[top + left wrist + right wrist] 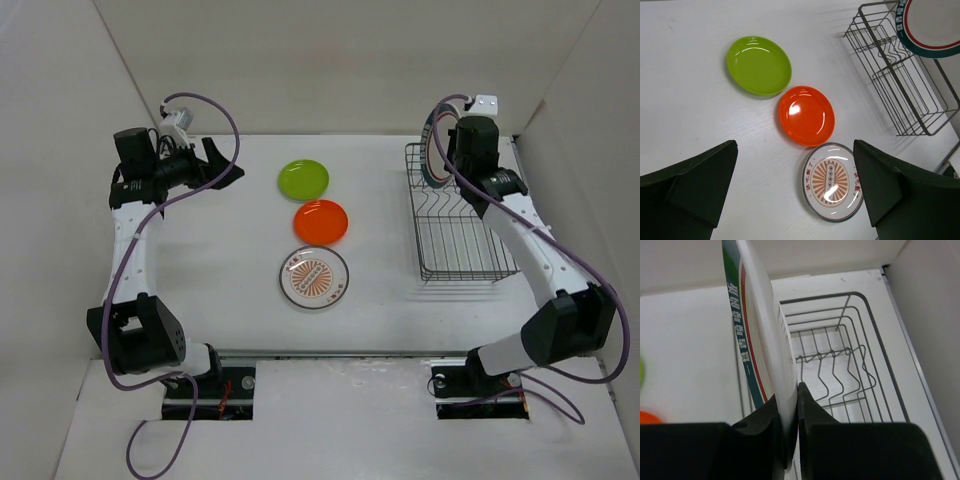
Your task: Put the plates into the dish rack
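Observation:
My right gripper (790,405) is shut on the white plate with the dark teal rim (760,325) and holds it on edge above the far end of the wire dish rack (850,365). That plate (436,140) and the dish rack (455,225) show at the right in the top view. The lime green plate (303,178), the orange plate (321,221) and the orange-patterned white plate (315,277) lie in a row mid-table. My left gripper (215,166) is open and empty, raised at the far left; its wrist view shows all three plates (832,181).
White walls enclose the table on the left, back and right. The dish rack stands close to the right wall. The arm bases sit at the near edge.

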`<control>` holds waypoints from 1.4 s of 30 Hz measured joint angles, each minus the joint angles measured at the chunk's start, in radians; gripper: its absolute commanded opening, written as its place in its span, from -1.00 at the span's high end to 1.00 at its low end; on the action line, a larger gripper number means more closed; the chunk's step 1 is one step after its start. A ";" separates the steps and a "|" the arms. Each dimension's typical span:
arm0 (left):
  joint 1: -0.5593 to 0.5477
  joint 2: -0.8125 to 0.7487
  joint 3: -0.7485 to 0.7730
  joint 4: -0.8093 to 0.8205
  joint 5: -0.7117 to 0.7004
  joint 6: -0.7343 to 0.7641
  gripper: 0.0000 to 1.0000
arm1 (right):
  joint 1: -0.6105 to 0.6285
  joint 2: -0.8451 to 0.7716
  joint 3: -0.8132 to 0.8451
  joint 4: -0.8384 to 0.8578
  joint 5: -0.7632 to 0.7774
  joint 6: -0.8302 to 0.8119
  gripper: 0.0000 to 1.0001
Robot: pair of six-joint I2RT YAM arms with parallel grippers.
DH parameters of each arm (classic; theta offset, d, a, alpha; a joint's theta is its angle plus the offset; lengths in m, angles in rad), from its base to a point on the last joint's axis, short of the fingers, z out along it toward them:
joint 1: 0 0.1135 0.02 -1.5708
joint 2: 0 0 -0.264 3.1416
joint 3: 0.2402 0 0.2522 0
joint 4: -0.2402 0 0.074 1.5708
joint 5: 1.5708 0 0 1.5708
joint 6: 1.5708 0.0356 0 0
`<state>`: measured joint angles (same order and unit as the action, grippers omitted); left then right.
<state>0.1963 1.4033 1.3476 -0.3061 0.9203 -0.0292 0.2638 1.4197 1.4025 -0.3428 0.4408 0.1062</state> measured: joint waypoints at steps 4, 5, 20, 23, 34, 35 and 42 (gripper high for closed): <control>0.000 0.000 0.000 -0.006 -0.034 0.014 -1.00 | -0.037 0.072 0.017 -0.024 0.031 -0.014 1.00; 0.000 0.000 0.000 -0.006 -0.039 0.015 -1.00 | -0.043 0.085 0.018 -0.027 0.032 -0.016 1.00; 0.000 0.000 0.000 -0.006 -0.085 0.025 -1.00 | -0.102 0.131 0.037 -0.048 0.021 -0.023 1.00; 0.000 0.000 0.000 -0.006 -0.088 0.025 -1.00 | -0.102 0.134 0.037 -0.050 0.011 -0.023 1.00; 0.000 0.000 0.000 -0.006 -0.100 0.026 -1.00 | -0.100 0.149 0.033 -0.050 0.008 -0.020 1.00; 0.000 0.000 0.000 -0.006 -0.101 0.026 -1.00 | -0.099 0.152 0.031 -0.050 0.008 -0.020 1.00; 0.000 0.000 0.000 -0.006 -0.103 0.026 -1.00 | -0.079 0.182 0.021 -0.056 0.009 -0.020 1.00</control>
<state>0.1963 1.4029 1.3476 -0.3122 0.8173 -0.0036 0.1852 1.6020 1.4235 -0.3992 0.4500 0.0860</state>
